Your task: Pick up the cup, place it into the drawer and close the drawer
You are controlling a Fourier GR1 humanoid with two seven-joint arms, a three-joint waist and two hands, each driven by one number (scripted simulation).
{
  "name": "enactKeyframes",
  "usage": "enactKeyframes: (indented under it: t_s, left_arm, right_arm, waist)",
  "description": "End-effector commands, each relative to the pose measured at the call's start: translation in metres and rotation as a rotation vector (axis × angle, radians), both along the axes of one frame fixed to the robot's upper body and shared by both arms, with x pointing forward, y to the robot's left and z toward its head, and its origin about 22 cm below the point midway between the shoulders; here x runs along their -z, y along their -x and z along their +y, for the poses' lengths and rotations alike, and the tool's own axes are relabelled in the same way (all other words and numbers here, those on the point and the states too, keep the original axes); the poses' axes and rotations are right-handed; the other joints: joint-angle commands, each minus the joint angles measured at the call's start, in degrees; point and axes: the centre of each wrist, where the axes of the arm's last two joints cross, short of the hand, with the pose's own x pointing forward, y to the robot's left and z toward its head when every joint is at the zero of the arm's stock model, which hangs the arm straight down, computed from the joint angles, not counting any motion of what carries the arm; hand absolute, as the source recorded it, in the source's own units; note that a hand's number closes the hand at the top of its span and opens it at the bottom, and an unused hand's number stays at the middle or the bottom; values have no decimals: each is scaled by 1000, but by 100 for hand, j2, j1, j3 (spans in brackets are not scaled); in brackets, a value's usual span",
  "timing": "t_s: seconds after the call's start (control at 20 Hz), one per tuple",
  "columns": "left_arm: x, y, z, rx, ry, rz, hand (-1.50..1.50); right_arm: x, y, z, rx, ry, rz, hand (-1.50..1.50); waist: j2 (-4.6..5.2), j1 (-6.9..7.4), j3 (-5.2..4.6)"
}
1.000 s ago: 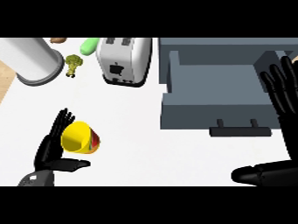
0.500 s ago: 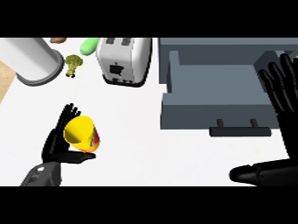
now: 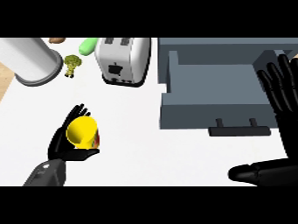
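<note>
- The left hand [image 3: 71,142] is open beside the yellow cup [image 3: 83,132], thumb under it and fingers behind, so the grasp is still to come; whether the cup is clear of the white counter [image 3: 138,144] I cannot tell.
- Well beyond that hand stand a white cylinder [image 3: 32,59], a small green broccoli piece [image 3: 72,64] and a toaster [image 3: 123,60], none of them in the cup's way.
- To the right of the left hand, across bare counter, the grey drawer [image 3: 219,87] stands pulled open, its handle [image 3: 239,129] toward the robot, nothing showing inside.
- The right hand [image 3: 292,94] rests spread, fingers up, over the drawer's right edge.
- Left to do, I'd say: grasp the cup, carry it across, set it inside, push the drawer shut.
</note>
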Motion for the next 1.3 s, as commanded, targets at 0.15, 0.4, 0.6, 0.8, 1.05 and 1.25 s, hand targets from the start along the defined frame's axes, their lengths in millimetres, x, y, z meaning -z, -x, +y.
enactKeyframes:
  t_s: [0.15,0.4,0.6,0.8,1.05,1.25]
  left_arm:
    - [10,13,-13,88,143,-108,150]
    - [1,8,3,33,71,-194,150]
    - [-11,-8,3,-68,53,-250,150]
    - [-6,5,14,-237,17,-259,150]
    - [-27,-12,1,-248,48,-326,150]
    - [-51,-32,-4,-185,76,-394,150]
  right_arm:
    - [-10,0,-12,5,20,6,-150]
    - [4,-2,-13,3,-14,-7,-150]
    - [8,13,-3,-6,22,0,-150]
    - [18,2,-2,-1,5,-3,-150]
    - [7,13,-9,3,7,17,-150]
    - [5,4,-3,14,15,21,-150]
  waist:
    - [-5,14,-1]
    - [-7,37,3]
    - [-12,19,2]
    - [-6,61,4]
    - [-32,71,9]
    - [-24,64,7]
